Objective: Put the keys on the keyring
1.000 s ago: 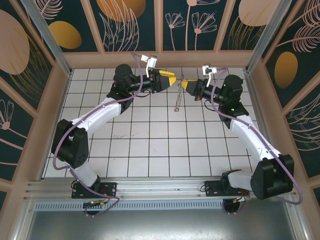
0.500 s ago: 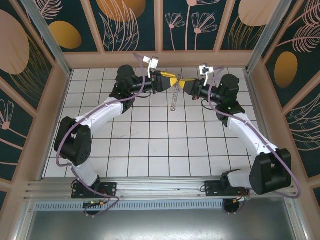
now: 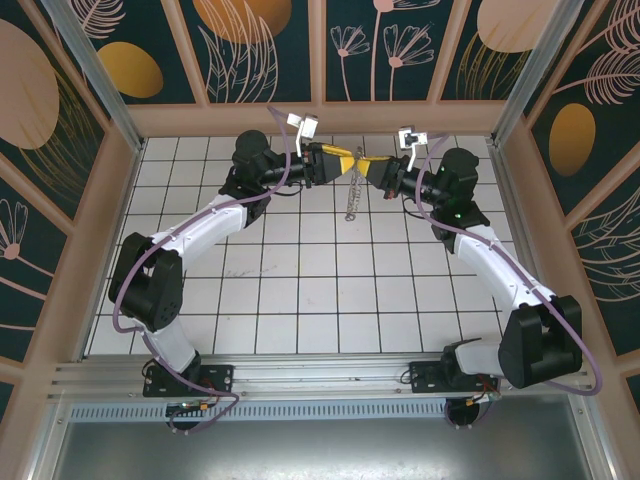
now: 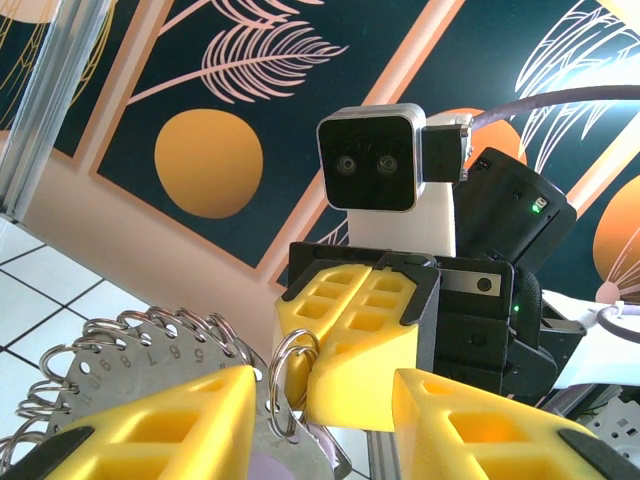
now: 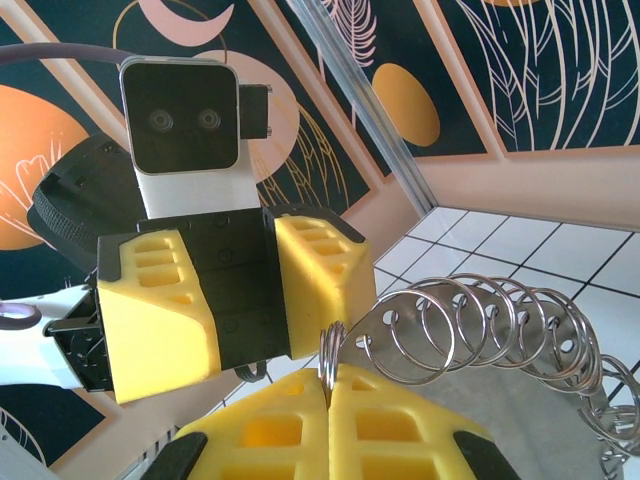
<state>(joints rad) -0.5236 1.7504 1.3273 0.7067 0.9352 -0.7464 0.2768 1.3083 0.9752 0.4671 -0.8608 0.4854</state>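
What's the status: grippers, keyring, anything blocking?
Right gripper shut on one small wire ring of the keyring. Left gripper jaws apart, straddling the keyring's edge. Keyring hangs between them. Nothing seen in the way.

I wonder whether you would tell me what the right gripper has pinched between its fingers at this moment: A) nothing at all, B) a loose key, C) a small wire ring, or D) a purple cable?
C: in the right wrist view the right gripper is shut, with a small wire ring standing clamped in the seam between its yellow fingers.
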